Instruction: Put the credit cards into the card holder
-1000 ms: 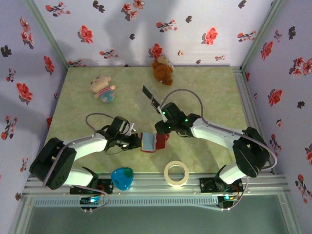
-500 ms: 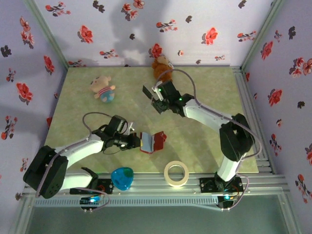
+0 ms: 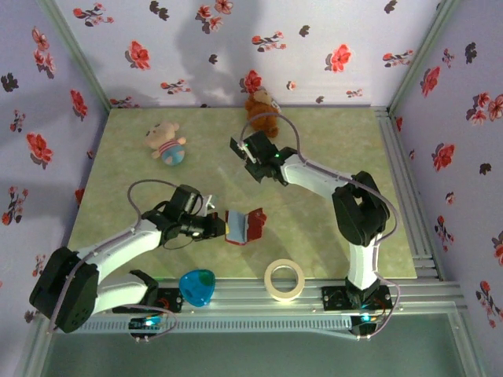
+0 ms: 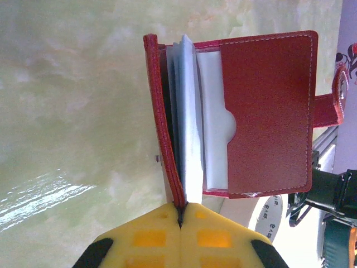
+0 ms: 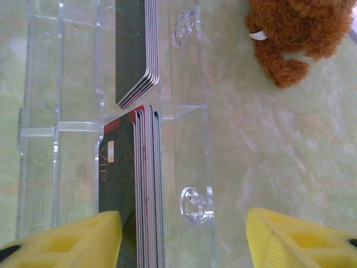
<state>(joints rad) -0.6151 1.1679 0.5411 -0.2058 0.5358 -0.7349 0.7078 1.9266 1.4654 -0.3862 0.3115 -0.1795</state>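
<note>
The card holder (image 3: pixel 244 225), a dark-red wallet, is held open above the mat. My left gripper (image 3: pixel 222 228) is shut on one edge of it. In the left wrist view the yellow fingertips of the left gripper (image 4: pixel 182 216) pinch the red cover, and the pale inner sleeves (image 4: pixel 189 111) fan out beside the red flap (image 4: pixel 268 111). The credit cards (image 5: pixel 136 190) stand on edge in a clear rack (image 5: pixel 189 111), with a second stack (image 5: pixel 136 50) further along. My right gripper (image 5: pixel 184 240) is open and straddles the near stack and the rack wall. Its left finger (image 5: pixel 67 240) lies by the dark VIP card.
A brown teddy bear (image 3: pixel 263 110) sits just behind the rack, also seen as the bear (image 5: pixel 295 33). A pink pig doll (image 3: pixel 165 144) lies at the back left. A tape roll (image 3: pixel 284 279) and a blue heart-shaped object (image 3: pixel 196 287) lie at the front edge.
My right arm has swung from beside the card holder to the card rack at the back, and its jaws have widened a little. The left gripper still holds the card holder, shifted slightly.
</note>
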